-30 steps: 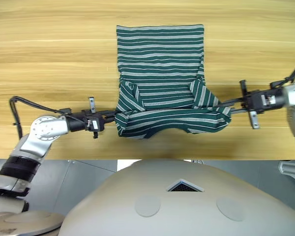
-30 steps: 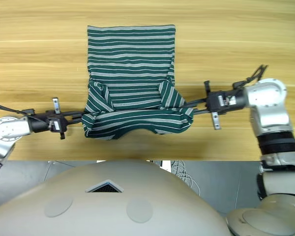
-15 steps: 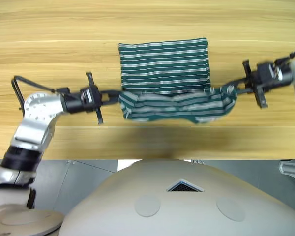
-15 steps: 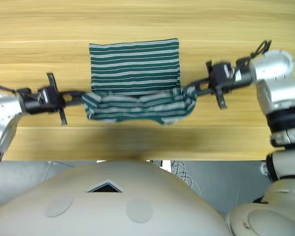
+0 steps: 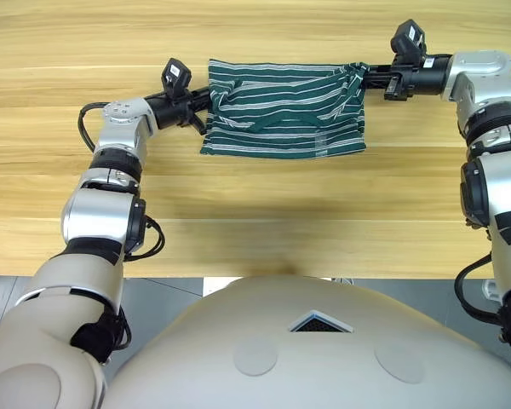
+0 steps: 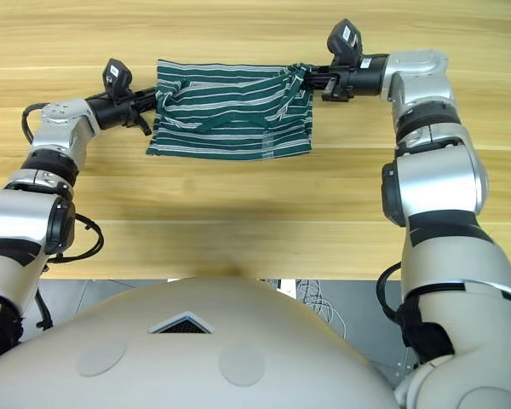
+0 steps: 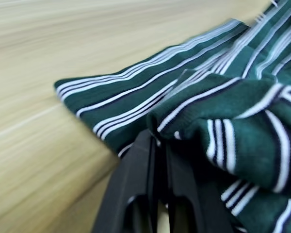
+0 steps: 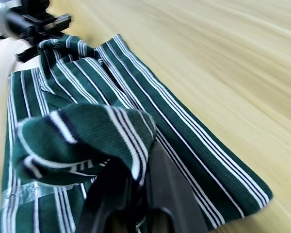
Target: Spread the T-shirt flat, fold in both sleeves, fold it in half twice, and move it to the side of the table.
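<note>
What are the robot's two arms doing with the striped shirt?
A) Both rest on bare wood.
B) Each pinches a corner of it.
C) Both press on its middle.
B: the left fingers and right fingers each clamp a corner of the T-shirt.

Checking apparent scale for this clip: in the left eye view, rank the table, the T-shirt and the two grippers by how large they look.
1. table
2. T-shirt
3. left gripper and right gripper: they look about alike, so I won't rank one over the other.
</note>
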You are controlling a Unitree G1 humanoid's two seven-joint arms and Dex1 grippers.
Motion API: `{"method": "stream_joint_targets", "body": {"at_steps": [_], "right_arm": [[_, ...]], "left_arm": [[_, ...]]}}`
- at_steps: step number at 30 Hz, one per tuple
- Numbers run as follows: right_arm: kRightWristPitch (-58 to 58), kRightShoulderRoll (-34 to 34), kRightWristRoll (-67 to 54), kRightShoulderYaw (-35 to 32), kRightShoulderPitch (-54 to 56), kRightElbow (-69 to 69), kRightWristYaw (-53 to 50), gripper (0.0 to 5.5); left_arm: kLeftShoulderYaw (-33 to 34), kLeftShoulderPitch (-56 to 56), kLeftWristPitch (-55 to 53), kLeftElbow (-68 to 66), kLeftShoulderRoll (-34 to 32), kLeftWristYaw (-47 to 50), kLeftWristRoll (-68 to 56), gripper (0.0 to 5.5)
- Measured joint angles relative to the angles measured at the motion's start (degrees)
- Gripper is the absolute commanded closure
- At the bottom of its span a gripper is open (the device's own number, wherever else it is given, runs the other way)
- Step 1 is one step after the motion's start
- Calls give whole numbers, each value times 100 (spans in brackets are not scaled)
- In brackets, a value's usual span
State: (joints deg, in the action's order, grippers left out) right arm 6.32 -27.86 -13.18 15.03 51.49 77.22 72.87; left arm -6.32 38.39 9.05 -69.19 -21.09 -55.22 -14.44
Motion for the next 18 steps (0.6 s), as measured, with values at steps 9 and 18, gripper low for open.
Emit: {"method": "stream_joint_targets", "body": {"at_steps": [9,18], "right_arm": [[-97,23,542,-966,-299,69,-1085,316],[1771,-120,933,-1276,-974,-386,-1203,220]], "left_arm": [[944,147,-565,-368,117,390,-17,369],[1552,292,-1761,-51,408,1200,-240,248]]}}
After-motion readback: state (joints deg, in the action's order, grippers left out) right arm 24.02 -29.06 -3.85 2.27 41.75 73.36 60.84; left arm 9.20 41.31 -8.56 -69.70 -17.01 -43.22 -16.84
